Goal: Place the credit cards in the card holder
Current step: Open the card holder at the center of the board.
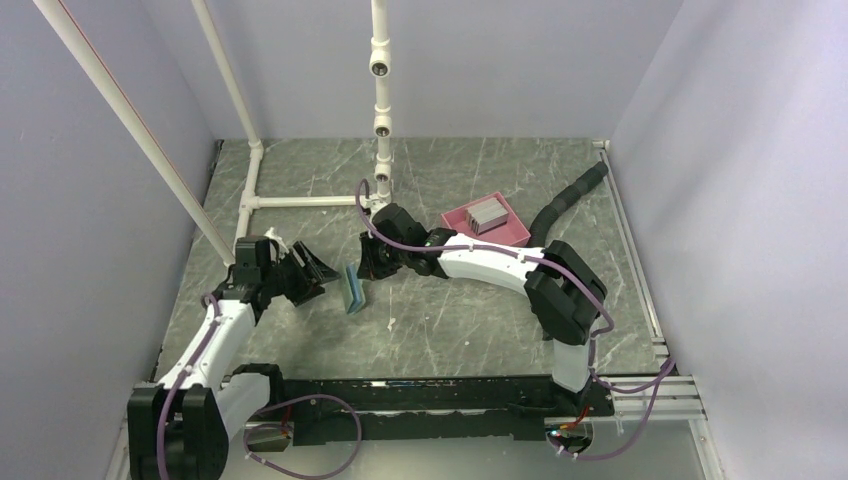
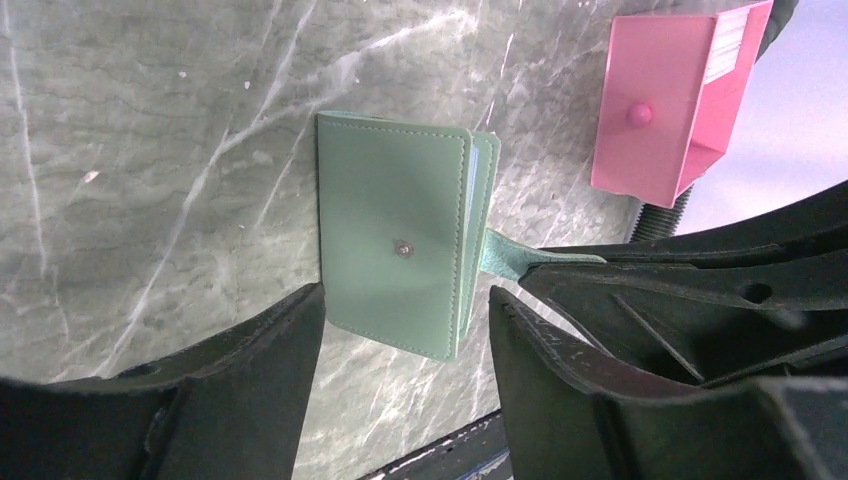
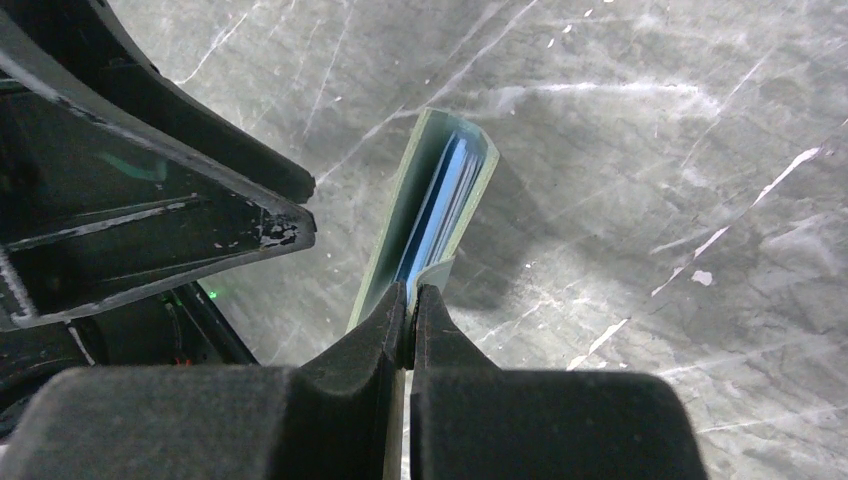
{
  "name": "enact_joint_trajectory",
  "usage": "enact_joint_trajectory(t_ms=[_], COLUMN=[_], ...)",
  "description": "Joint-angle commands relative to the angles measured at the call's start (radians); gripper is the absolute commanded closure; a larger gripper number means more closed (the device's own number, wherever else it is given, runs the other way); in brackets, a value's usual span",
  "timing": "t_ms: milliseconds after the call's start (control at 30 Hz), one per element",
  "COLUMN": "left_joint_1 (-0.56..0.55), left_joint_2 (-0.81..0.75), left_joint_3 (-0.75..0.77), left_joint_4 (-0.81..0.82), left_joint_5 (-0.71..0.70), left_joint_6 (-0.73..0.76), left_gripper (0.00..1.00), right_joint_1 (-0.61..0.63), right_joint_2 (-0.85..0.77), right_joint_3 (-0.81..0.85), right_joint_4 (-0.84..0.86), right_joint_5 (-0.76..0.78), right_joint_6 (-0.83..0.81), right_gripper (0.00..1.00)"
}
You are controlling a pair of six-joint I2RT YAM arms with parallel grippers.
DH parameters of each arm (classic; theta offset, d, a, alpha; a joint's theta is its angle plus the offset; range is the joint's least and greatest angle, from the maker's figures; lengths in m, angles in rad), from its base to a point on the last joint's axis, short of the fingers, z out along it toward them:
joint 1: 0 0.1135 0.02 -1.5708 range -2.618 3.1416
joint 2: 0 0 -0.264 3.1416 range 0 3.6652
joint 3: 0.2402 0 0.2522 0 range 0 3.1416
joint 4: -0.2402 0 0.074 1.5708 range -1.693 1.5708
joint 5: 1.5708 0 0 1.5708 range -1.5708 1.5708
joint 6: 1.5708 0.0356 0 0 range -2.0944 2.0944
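Observation:
The card holder [image 1: 354, 288], a grey-green wallet, stands on edge over the middle of the table between my two grippers. My right gripper [image 3: 410, 290] is shut on its snap tab [image 2: 510, 258]. From the right wrist the card holder [image 3: 430, 200] shows slightly parted, with light blue inside. My left gripper [image 2: 405, 300] is open, both fingers still short of the card holder [image 2: 395, 235], to its left, not touching it. The credit cards [image 1: 487, 213] lie as a grey stack in the pink tray [image 1: 510, 232].
White pipe frame [image 1: 380, 120] rises at the back middle and left. A black corrugated hose [image 1: 570, 198] lies to the right of the pink tray [image 2: 665, 110]. A metal rail [image 1: 640, 290] borders the table's right edge.

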Motion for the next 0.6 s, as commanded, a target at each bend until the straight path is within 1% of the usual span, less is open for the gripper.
enact_joint_trajectory(t_ms=[0, 100, 300, 333, 433, 567], left_joint_1=[0.002, 0.002, 0.002, 0.002, 0.002, 0.002], left_joint_2=[-0.021, 0.011, 0.11, 0.109, 0.066, -0.009], left_joint_3=[0.019, 0.034, 0.06, 0.058, 0.056, 0.085], left_joint_4=[-0.049, -0.058, -0.053, -0.052, -0.053, -0.102], left_joint_5=[-0.033, -0.028, 0.011, 0.011, 0.019, -0.02], left_joint_6=[0.008, 0.022, 0.064, 0.066, 0.062, 0.068], left_gripper=[0.31, 0.26, 0.2, 0.19, 0.12, 0.09], right_joint_1=[0.007, 0.007, 0.009, 0.009, 0.011, 0.011], right_joint_2=[-0.049, -0.048, -0.06, -0.06, -0.065, -0.07], right_joint_3=[0.01, 0.008, 0.002, 0.004, -0.001, -0.003], right_joint_4=[0.055, 0.05, 0.049, 0.045, 0.044, 0.043], right_joint_5=[-0.029, -0.015, -0.007, -0.005, -0.003, -0.005], right_joint_6=[0.018, 0.016, 0.018, 0.017, 0.016, 0.014], right_gripper=[1.0, 1.0, 1.0, 1.0, 1.0, 1.0])
